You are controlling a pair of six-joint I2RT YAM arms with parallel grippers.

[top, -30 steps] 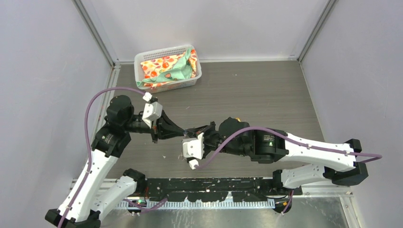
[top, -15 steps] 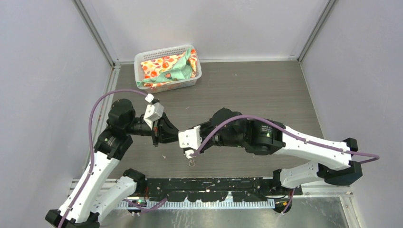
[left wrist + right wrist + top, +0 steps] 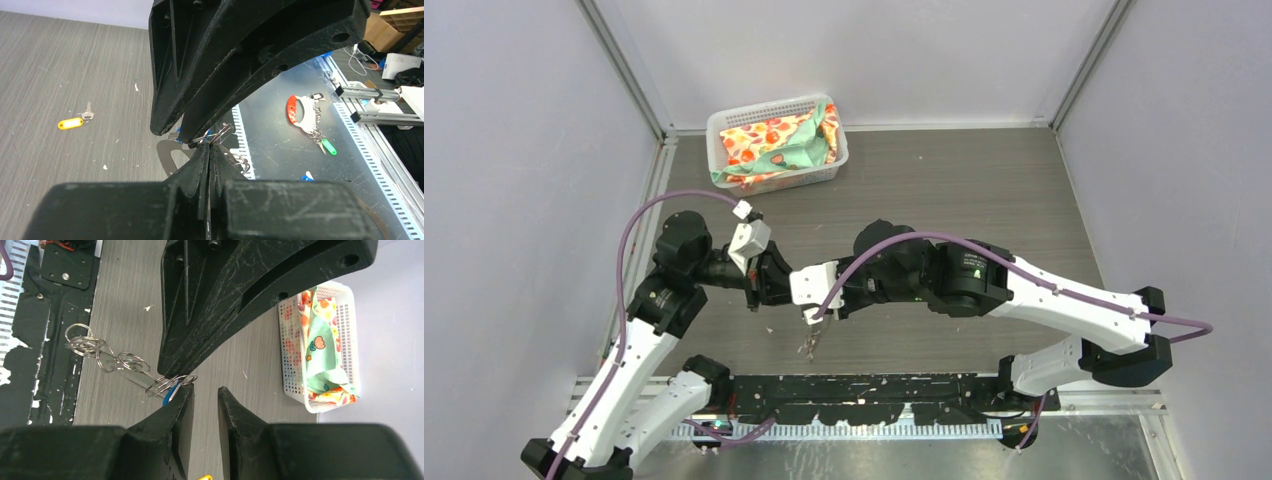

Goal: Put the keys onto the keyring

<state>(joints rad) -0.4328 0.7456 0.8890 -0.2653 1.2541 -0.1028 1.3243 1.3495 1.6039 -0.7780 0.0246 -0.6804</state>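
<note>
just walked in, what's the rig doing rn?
The left gripper, jaws shut, pinches a wire loop of the keyring, with the rest of the bunch trailing from it. The right gripper faces it, jaws slightly apart and holding nothing. The blue key sits right at the pinched loop; I can't tell whether it's threaded. The yellow key lies apart on the table.

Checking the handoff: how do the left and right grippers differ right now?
The left gripper has shut fingers; the right gripper has them apart. The left gripper pinches a wire ring; the right gripper holds nothing. Both are black, tips close together.
</note>
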